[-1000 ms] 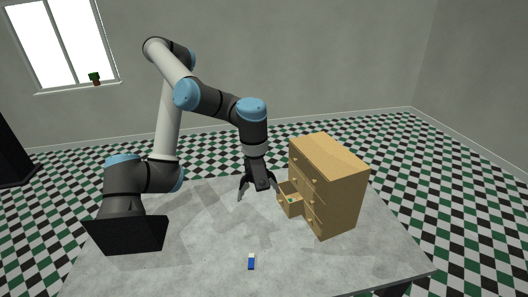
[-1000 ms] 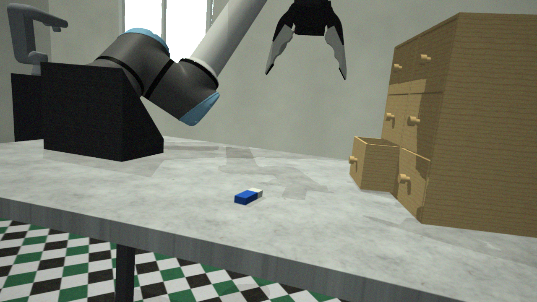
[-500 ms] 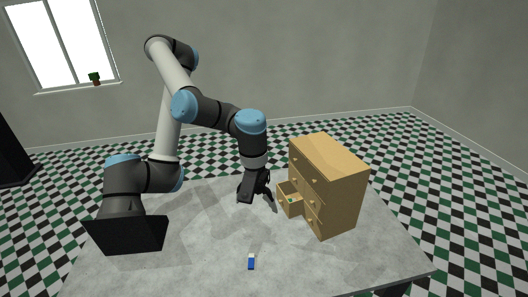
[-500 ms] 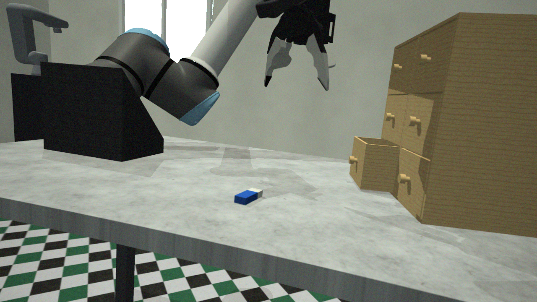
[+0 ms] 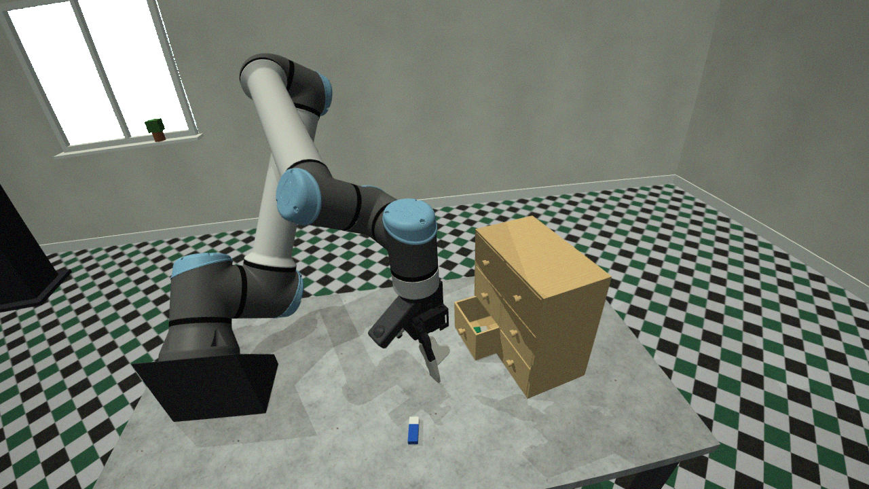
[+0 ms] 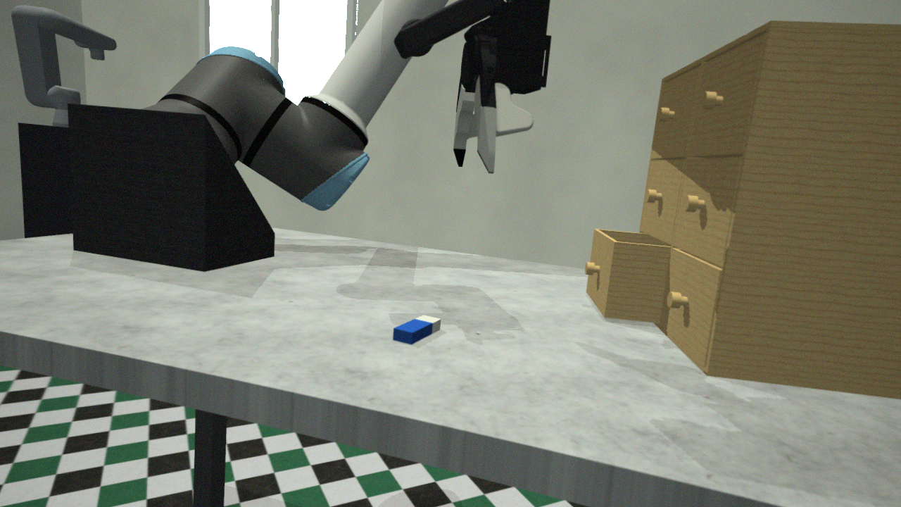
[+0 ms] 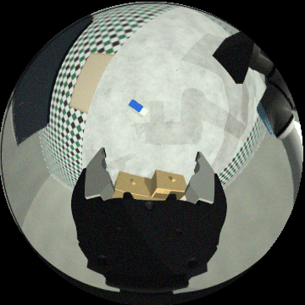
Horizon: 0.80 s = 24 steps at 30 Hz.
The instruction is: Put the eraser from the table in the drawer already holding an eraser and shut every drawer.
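Our black-and-grey two-jaw end effector [image 5: 415,365] [image 6: 474,169] [image 7: 151,149] hangs spread, pinching nothing; the blue-and-white block eraser [image 5: 413,430] [image 6: 415,329] [image 7: 137,108] lies on the surface. Fetching it looks like our step: we must swing across, align, descend!

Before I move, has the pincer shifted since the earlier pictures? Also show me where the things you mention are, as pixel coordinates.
Yes, downward: in the exterior view, the tips of the pincer [image 5: 434,368] [image 6: 475,169] [image 7: 151,151] hang lower against the chest [image 5: 565,328] [image 6: 806,208] [image 7: 127,182], nearer its middle-row handles.
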Available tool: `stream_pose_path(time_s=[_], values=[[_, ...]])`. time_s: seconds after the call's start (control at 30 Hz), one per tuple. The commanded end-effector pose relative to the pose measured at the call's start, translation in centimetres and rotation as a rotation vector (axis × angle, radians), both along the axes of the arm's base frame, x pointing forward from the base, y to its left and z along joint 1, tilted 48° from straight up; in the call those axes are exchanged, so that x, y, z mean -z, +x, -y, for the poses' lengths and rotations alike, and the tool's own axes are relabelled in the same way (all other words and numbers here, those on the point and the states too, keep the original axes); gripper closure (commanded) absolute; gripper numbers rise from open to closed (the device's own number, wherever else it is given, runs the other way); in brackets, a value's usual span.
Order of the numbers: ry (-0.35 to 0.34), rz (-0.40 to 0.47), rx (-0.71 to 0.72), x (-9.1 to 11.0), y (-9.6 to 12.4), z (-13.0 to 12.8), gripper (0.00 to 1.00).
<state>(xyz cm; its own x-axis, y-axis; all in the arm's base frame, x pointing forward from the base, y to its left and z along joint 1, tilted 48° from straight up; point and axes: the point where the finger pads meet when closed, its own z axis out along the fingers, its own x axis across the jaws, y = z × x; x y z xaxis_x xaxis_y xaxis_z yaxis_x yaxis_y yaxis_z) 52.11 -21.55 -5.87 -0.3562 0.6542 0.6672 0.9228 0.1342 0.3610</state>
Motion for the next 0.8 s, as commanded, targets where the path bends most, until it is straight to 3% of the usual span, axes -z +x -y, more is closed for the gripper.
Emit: stream_pose_path(time_s=[0.0,0.27,0.33,0.77], values=[[0.022,-0.206,0.181,1.3,-0.5,-0.3,0.00],[0.073,-0.457,0.406,3.0,-1.0,-0.9,0.00],[0.073,-0.457,0.406,3.0,-1.0,-0.9,0.00],[0.150,-0.836,0.744,5.5,-1.5,-1.9,0.00]])
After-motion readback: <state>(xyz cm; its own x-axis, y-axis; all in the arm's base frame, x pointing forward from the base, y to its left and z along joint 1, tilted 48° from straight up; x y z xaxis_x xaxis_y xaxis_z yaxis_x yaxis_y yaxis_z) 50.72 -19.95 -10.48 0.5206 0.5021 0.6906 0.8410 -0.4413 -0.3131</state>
